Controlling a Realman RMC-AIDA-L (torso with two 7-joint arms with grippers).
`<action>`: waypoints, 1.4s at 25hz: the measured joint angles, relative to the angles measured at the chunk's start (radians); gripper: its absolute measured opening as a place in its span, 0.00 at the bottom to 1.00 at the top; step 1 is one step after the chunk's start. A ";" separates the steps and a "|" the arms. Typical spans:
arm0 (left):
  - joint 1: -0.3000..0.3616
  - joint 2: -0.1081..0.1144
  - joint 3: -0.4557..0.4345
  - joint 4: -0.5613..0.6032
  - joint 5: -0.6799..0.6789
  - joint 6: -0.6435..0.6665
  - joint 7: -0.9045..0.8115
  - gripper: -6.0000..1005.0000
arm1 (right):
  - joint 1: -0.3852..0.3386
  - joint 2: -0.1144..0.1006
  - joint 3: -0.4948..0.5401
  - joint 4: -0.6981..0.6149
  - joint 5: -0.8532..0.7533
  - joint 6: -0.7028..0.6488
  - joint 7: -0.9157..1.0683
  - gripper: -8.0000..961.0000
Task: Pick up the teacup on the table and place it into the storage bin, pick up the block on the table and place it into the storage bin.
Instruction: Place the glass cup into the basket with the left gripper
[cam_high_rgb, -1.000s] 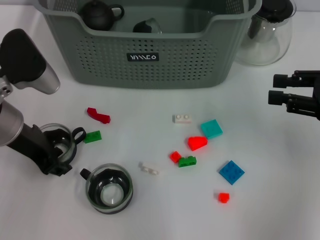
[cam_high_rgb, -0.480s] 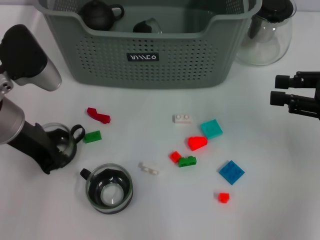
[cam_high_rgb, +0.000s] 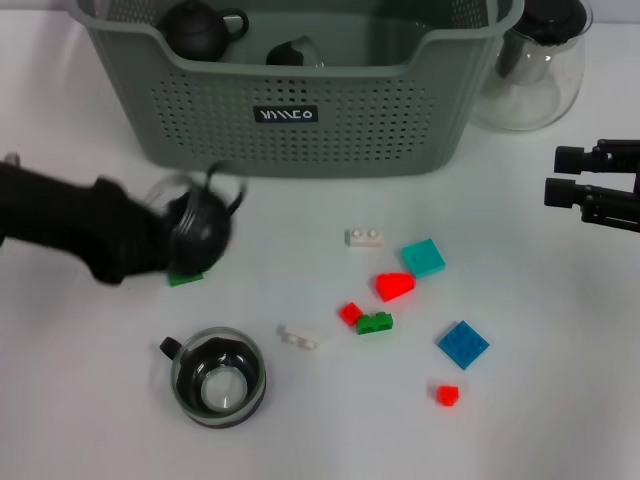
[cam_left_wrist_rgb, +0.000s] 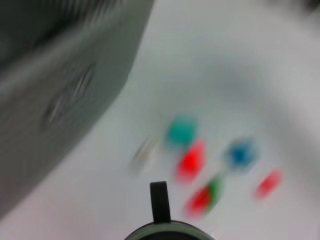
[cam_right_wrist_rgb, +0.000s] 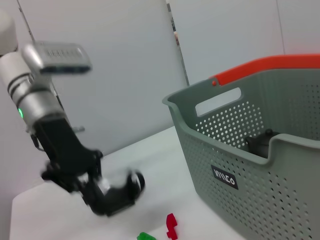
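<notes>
White table (cam_high_rgb: 560, 430) under everything, a pale wall behind in the right wrist view; the left gripper (cam_high_rgb: 185, 235) is up off the surface in front of the storage bin (cam_high_rgb: 300, 130), clamped on a glass teacup (cam_high_rgb: 200, 222), blurred; a second teacup (cam_high_rgb: 218, 377) sits on the table, coloured blocks (cam_high_rgb: 400, 285) scattered beside it; right gripper (cam_high_rgb: 590, 195) hangs at the right edge, fingers parted, holding nothing; the right wrist view alone shows the bin's orange far rim (cam_right_wrist_rgb: 265, 67).
</notes>
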 joint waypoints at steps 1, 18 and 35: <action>-0.018 0.020 -0.051 -0.067 -0.079 0.040 0.025 0.05 | 0.000 0.000 0.000 0.000 0.000 0.000 0.000 0.51; -0.331 0.149 0.136 -0.420 -0.482 -0.667 -0.330 0.05 | 0.004 0.007 0.001 0.013 0.001 0.000 -0.014 0.51; -0.709 0.015 0.357 -0.766 0.415 -1.105 -0.759 0.09 | 0.007 0.010 -0.002 0.025 0.000 0.003 -0.015 0.51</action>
